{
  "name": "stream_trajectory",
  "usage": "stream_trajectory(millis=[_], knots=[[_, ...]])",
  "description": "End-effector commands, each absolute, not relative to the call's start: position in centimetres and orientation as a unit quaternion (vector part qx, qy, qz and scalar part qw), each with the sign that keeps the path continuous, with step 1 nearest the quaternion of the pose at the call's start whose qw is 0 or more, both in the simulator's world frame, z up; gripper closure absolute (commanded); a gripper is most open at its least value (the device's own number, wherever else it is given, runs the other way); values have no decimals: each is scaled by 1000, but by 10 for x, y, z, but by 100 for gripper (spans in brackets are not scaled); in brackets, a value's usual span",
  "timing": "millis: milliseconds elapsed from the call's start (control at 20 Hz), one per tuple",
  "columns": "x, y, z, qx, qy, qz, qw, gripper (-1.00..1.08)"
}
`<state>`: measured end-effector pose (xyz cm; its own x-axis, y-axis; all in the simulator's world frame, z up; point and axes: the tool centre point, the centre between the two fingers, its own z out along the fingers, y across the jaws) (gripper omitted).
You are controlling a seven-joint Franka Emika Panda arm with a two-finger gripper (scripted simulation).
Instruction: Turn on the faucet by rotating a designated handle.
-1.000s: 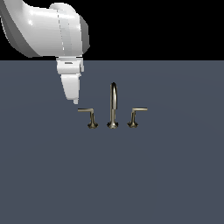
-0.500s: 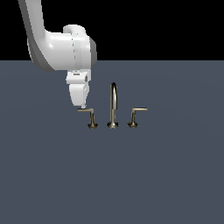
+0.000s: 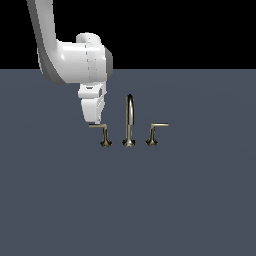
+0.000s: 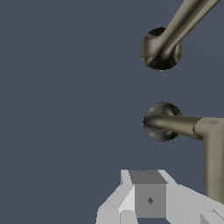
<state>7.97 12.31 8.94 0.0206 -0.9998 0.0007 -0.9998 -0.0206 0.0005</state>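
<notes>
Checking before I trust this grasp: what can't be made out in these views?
- Gripper opening: exterior view shows it side-on; wrist view crops it at the bottom edge.
- Contact with the left lever handle: hidden behind the fingers, exterior view.
- Arched spout top: cut off by the wrist view's edge.

No text, label, brand, number or sign can be read in either view — the faucet (image 3: 129, 122), the white arm and the plain grey surface (image 3: 128, 200) all carry bare, unmarked faces.
</notes>
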Motion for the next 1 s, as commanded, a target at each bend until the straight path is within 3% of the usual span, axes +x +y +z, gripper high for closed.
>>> stream_trajectory(millis=[0,850,950], knots=[[79,124,91,716,-698,0,0,108],[41,143,91,716,-698,0,0,108],[50,136,91,713,-701,4,-4,108]])
